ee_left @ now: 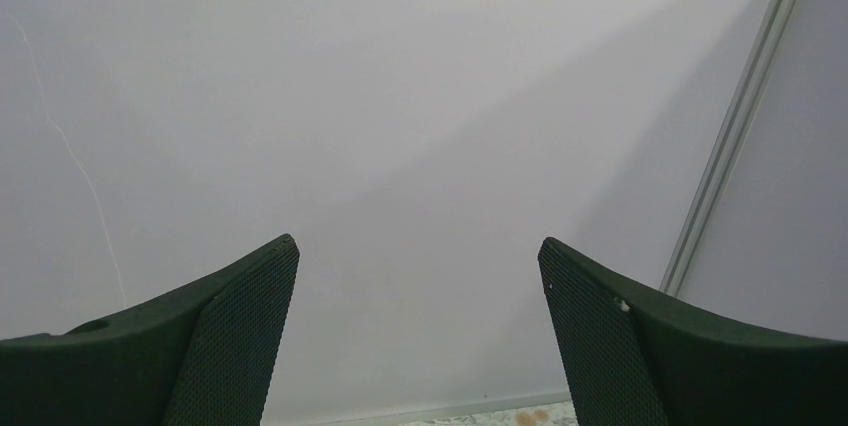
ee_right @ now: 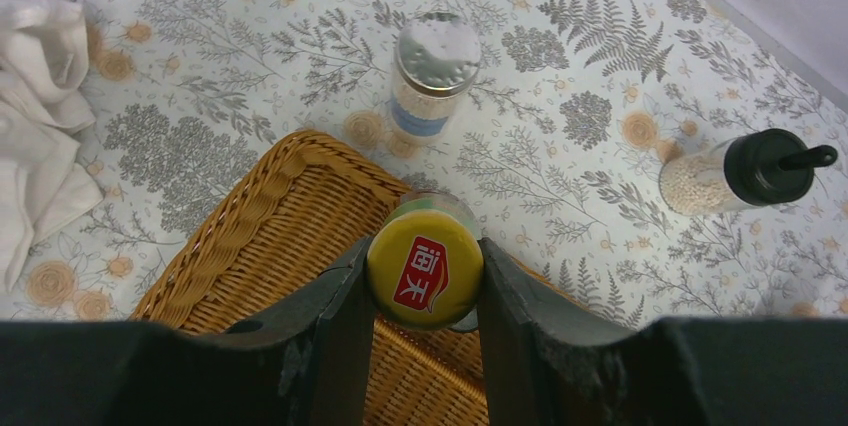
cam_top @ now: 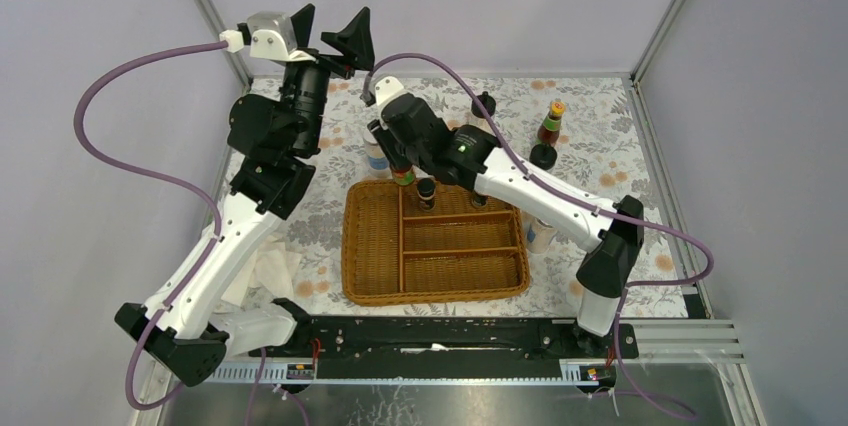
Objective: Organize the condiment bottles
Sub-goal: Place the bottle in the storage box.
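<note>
The yellow-capped bottle (ee_right: 424, 268) stands upright in my right gripper (ee_right: 424, 281). Its long axis is vertical and the cap points straight up at my wrist camera, so I see little but the round yellow top with its red label. My two dark fingers (ee_right: 335, 336) are clenched on it from either side, just under the cap. A sliver of the bottle's shoulder shows beyond the cap. From above, its red and green bands peek out below my wrist.

It hangs over the far left corner of the wicker basket (ee_right: 250, 216), close to the divider between the long left compartment and the short ones on the right. I cannot tell which compartment lies under it, nor whether its base touches the weave.

A dark black-capped jar (cam_top: 427, 192) stands upright in the farthest right-hand compartment, near the bottle. Outside the basket's far rim is a silver-lidded shaker (ee_right: 432, 71), upright on the floral tablecloth (ee_right: 620, 36). Farther right a cream jar (ee_right: 730, 174) with a black knobbed lid sits well apart from the basket. A second yellow-capped bottle (cam_top: 551, 123) stands upright near the far right of the table, cap up. A second shaker (cam_top: 540, 236) sits just beside the basket's right wall, partly under my right forearm. A white cloth (ee_right: 35, 116) lies crumpled to the basket's left.

My left gripper (ee_left: 418, 336) is raised high at the far left, released and spread wide, grasping nothing, aimed at the back wall (ee_left: 420, 96).
</note>
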Controlling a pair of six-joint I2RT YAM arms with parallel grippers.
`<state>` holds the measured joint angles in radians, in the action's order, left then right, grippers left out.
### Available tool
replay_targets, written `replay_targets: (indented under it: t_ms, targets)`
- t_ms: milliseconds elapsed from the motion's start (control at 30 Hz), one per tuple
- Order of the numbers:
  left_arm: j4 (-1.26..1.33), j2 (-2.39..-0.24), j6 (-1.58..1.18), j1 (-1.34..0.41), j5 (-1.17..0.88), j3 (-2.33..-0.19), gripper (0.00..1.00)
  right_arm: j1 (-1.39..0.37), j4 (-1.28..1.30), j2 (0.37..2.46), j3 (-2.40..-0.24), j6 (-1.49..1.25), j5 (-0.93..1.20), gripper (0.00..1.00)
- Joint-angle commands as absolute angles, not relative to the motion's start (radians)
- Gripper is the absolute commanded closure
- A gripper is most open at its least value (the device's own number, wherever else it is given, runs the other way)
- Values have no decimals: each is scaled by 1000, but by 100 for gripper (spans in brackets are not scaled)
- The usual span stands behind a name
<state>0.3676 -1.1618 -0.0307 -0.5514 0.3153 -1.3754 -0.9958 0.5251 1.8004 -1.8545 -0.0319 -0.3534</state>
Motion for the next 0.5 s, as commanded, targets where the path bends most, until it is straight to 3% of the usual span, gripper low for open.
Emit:
replay_targets:
  t_ms: [0, 467]
  targets:
    - [430, -1161, 21, -566, 340, -1407, 6, -1025, 392, 1776, -1923, -21, -356, 100]
    - [455, -1174, 88, -583, 317, -1416, 6, -1082, 348, 1750, -1851, -39, -325, 100]
